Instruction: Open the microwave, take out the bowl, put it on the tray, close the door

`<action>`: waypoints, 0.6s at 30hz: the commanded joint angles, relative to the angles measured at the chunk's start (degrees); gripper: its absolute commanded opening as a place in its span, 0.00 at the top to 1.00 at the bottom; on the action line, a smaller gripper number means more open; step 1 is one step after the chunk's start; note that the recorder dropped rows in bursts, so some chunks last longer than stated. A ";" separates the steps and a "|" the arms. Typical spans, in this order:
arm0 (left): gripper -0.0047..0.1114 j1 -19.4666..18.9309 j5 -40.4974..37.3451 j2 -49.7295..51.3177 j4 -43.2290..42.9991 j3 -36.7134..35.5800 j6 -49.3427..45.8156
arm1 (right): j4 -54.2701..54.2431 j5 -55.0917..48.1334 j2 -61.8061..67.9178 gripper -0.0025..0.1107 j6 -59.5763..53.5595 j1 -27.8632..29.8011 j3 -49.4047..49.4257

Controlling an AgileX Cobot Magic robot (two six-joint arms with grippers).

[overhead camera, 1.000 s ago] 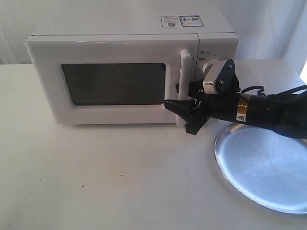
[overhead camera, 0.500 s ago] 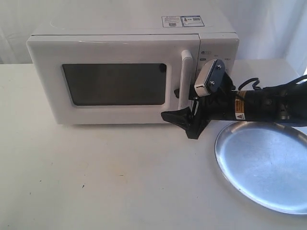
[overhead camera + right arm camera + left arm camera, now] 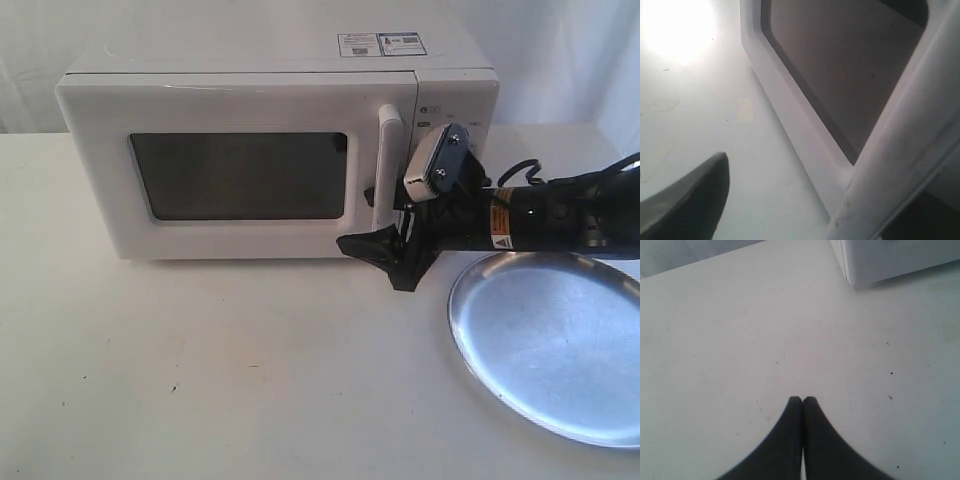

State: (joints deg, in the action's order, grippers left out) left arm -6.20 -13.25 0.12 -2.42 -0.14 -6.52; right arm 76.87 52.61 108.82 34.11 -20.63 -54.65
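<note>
Microwave on tabletop, door closed. My right tool at lower part of door handle: jaws spread wide, handle bar between them, nothing gripped. Tray flat on tabletop, just right of microwave, partly under my right arm. My left tool over tabletop near microwave corner: fingers pressed together, holding nothing.

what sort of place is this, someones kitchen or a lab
Most likely a staged robot test bench, not a home kitchen: the microwave and tray sit on a bare white table, white drapes hang behind, and a robot arm works there.
</note>
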 commanded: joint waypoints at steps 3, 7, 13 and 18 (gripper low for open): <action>0.96 0.01 -0.07 -0.12 0.44 0.14 0.25 | 12.91 17.35 -6.24 0.98 -9.72 -4.69 -1.84; 0.96 0.01 -0.07 -0.12 0.44 0.14 0.25 | 13.31 17.35 -7.88 0.98 -9.94 -5.64 -0.63; 0.96 0.01 -0.07 -0.12 0.44 0.14 0.25 | 12.92 17.35 -9.95 0.98 -10.59 -5.64 -0.63; 0.96 0.01 -0.07 -0.12 0.44 0.14 0.25 | 12.09 13.03 -11.71 0.98 -10.10 -5.64 -0.63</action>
State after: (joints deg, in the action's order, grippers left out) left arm -6.20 -13.25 0.12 -2.42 -0.14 -6.52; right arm 80.31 39.46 103.79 35.71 -22.45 -53.20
